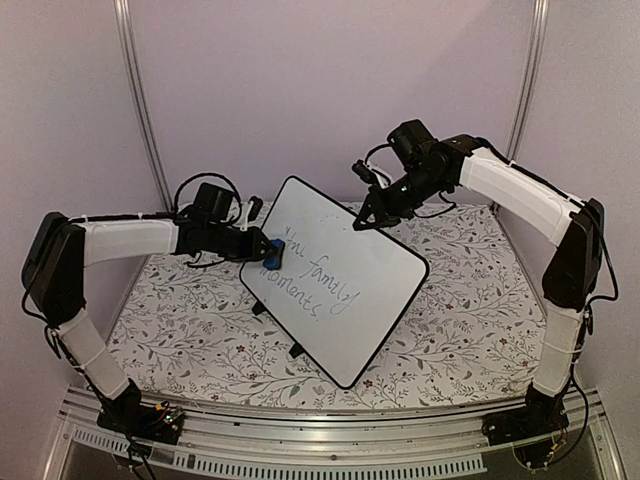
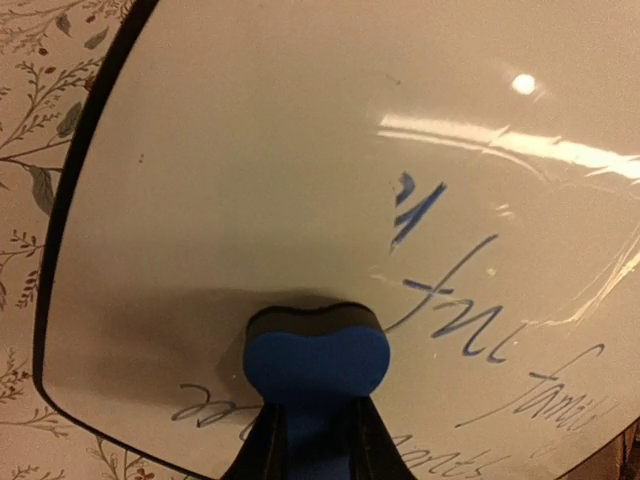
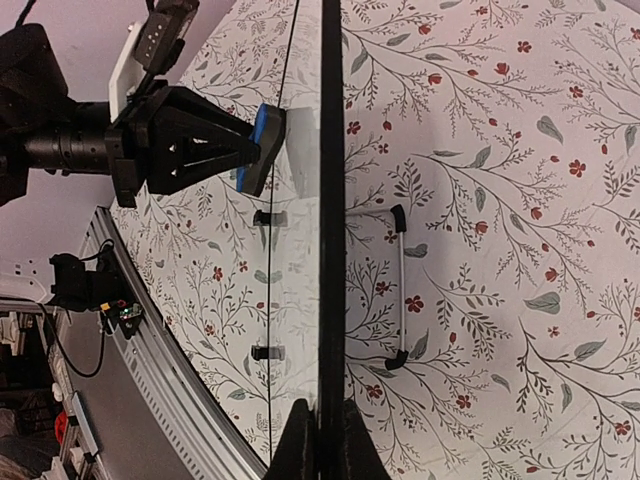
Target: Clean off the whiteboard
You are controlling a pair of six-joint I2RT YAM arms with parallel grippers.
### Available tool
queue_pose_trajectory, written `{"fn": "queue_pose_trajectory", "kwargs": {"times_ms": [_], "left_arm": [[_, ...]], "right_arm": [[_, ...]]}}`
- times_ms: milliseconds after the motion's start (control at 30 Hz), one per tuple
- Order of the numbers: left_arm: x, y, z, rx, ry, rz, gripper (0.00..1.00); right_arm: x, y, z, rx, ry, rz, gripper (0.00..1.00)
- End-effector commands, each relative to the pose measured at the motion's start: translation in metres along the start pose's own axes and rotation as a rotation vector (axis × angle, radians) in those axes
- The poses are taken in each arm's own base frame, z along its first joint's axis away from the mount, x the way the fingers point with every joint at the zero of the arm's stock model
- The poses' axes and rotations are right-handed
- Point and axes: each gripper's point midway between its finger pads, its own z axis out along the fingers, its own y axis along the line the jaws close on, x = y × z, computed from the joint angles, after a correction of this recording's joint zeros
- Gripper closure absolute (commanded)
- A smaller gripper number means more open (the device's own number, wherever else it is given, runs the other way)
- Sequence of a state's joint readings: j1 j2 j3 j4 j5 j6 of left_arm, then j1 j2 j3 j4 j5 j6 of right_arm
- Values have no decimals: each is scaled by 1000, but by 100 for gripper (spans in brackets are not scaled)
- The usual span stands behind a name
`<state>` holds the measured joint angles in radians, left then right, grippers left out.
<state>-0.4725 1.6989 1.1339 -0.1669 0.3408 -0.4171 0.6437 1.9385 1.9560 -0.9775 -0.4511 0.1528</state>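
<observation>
Gripping eraser: left end effector (image 1: 262, 247) clamped on blue eraser (image 2: 315, 355), felt face touching whiteboard (image 1: 350, 300) near its left edge.
Board position: middle of floral-print counter (image 1: 470, 310), propped at a tilt, grey handwriting (image 1: 322, 278) across it.
Right end effector (image 1: 366, 217): closed, pinching whiteboard's top edge.

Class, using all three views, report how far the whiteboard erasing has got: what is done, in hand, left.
Done: the right jaws clamp the whiteboard edge, steadying it, and the corner by the blue eraser looks clean. In hand: the left jaws hold the eraser against the board's face. Left: the handwriting, mostly intact.
</observation>
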Motion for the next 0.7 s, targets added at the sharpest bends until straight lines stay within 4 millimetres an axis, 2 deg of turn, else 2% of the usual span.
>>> {"fn": "queue_pose_trajectory", "kwargs": {"times_ms": [0, 67, 133, 500, 667], "left_arm": [[42, -2, 2, 8, 71, -5, 100], [47, 2, 2, -3, 79, -7, 100], [42, 2, 2, -9, 69, 1, 100], [-25, -22, 12, 28, -24, 53, 100], [-40, -26, 16, 26, -32, 68, 100]], "right_arm": [[17, 6, 13, 19, 64, -136, 100], [17, 6, 12, 20, 62, -136, 100], [17, 7, 12, 18, 62, -136, 100], [18, 6, 13, 17, 66, -134, 100], [18, 6, 13, 19, 65, -134, 100]]}}
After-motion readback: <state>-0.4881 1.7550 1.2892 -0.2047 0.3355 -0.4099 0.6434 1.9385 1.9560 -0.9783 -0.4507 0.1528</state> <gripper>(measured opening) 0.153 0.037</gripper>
